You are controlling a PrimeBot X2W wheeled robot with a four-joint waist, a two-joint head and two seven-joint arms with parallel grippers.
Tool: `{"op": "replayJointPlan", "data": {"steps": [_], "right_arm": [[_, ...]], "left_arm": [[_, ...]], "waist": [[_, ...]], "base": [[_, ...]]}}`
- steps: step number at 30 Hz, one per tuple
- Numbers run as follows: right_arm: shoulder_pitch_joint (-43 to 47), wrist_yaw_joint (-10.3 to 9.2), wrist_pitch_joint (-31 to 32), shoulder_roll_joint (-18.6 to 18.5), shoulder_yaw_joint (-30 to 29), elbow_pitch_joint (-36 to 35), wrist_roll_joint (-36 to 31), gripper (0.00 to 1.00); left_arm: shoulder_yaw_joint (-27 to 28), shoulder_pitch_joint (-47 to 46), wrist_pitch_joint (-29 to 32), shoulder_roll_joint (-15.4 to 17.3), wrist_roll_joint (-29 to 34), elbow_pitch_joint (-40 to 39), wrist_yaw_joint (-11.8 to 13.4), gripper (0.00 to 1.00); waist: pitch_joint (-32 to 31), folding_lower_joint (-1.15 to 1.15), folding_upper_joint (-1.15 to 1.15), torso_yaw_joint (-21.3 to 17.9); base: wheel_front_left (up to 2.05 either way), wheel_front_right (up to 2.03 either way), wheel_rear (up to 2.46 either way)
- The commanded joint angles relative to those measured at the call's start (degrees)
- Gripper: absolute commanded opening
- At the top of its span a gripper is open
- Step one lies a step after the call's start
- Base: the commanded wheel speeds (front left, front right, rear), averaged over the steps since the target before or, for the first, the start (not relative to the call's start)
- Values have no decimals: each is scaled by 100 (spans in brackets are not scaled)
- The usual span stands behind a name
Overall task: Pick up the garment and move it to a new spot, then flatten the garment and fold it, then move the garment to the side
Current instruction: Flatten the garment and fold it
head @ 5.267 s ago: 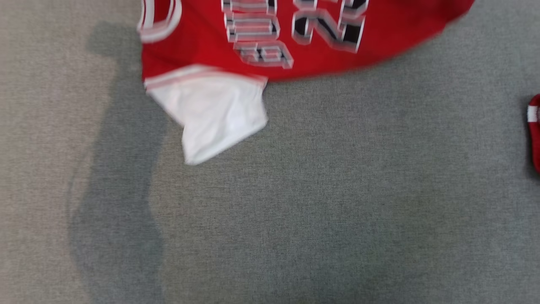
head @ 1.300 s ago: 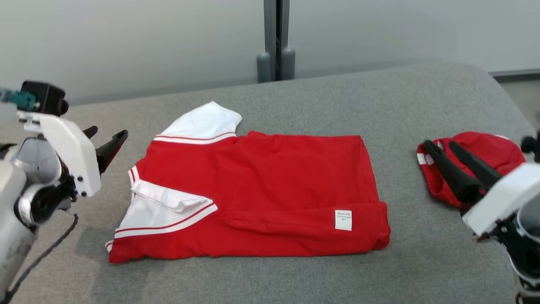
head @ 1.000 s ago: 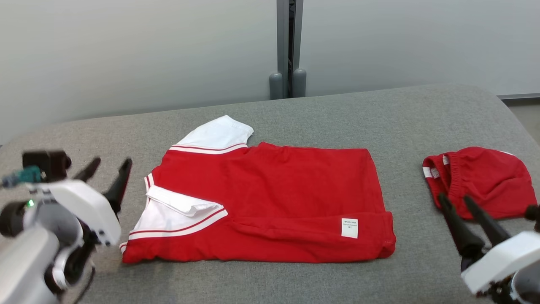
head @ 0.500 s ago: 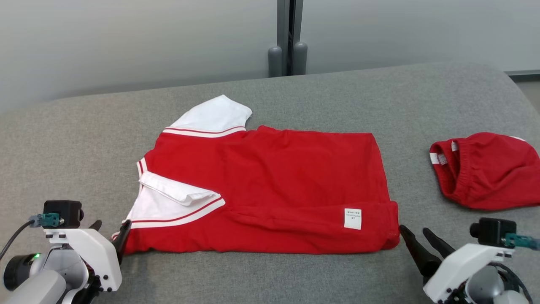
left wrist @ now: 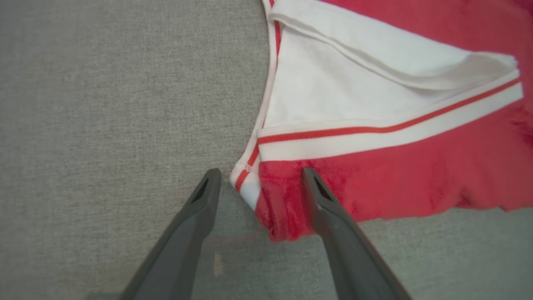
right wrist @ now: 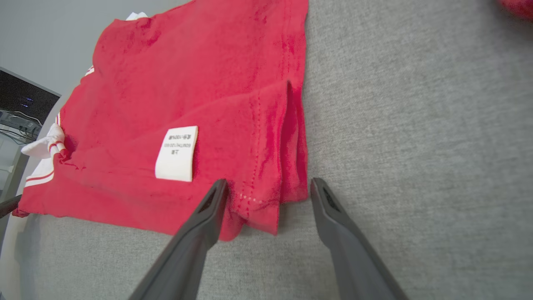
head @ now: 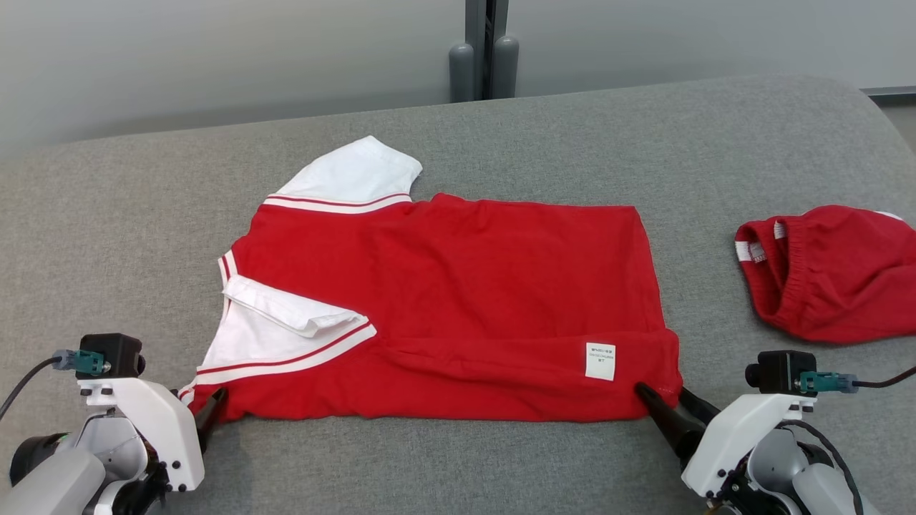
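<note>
While our left gripper (left wrist: 261, 171) and right gripper (right wrist: 268, 181), wide open and empty, straddle 2 corners of the garment (head: 458, 300) by the bench (head: 429, 472) front edge, we judge folding underway; next, pinch both.

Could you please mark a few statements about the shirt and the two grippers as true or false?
1. The left gripper is open, with the near left corner of the red shirt between its fingers. True.
2. The right gripper is shut on the shirt. False: its jaws stand open around the near right corner.
3. A second red garment lies to the right of the shirt, apart from it. True.
4. The shirt hangs in the air between the grippers. False: it lies folded on the grey surface.
</note>
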Motion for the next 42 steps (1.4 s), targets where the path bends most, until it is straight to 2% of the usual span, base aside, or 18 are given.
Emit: {"op": "replayJointPlan", "data": {"steps": [1,4,7,8,9,10,11,12,13,14,21,27,31,37,42], "right_arm": [[-68,5,8,-40,30,45,53,100],[-127,5,-1,-66,164,158,147,100],[-166,5,-42,-68,276,238,244,100],[-196,5,-54,-67,310,257,274,98],[-225,5,-72,-67,346,272,302,86],[-246,5,-82,-68,384,287,325,55],[-260,5,-91,-74,412,303,363,40],[-284,5,-112,-84,440,318,385,26],[-316,5,-143,-96,462,329,415,9],[-338,5,-160,-110,488,350,449,0],[-251,5,-167,-298,676,374,759,0],[2,5,66,-569,804,257,1032,0],[228,5,332,-838,768,107,1252,0],[600,4,669,-1204,610,-220,1464,0],[874,4,899,-1334,434,-328,1424,0]], "left_arm": [[19,-15,63,23,-47,-21,-40,100],[-10,5,260,62,-136,-98,8,100],[38,43,367,-34,-315,-79,-43,100],[54,33,379,-50,-341,-61,-51,97],[46,15,383,-51,-332,-44,-63,84],[50,-9,349,-60,-320,-22,-87,62],[76,-24,320,-87,-348,2,-99,26],[90,-32,309,-108,-373,31,-122,0],[93,-47,290,-113,-368,62,-142,0],[80,-69,274,-107,-330,96,-145,0],[7,87,292,-105,-335,94,-186,0],[-63,386,428,28,-412,-244,-35,0],[-94,679,559,230,-469,-764,191,0],[-136,1235,715,555,-582,-1668,680,0],[-146,1668,665,636,-686,-2214,1002,0]], "waist": [[14,0,0,5],[43,0,0,23],[52,0,0,30],[57,0,0,29],[60,0,0,28],[61,0,0,28],[57,0,0,31],[49,0,0,35],[41,0,0,38],[22,0,0,42],[-337,0,0,96],[-744,0,0,148],[-933,0,0,228],[-1056,0,0,327],[-1109,0,0,386]], "base": [[0,0,0],[0,0,0],[0,0,0],[0,0,0],[0,0,0],[0,0,0],[0,0,0],[0,0,0],[0,0,0],[0,0,0],[0,0,0],[0,0,0],[0,0,0],[0,0,0],[0,0,0]]}}
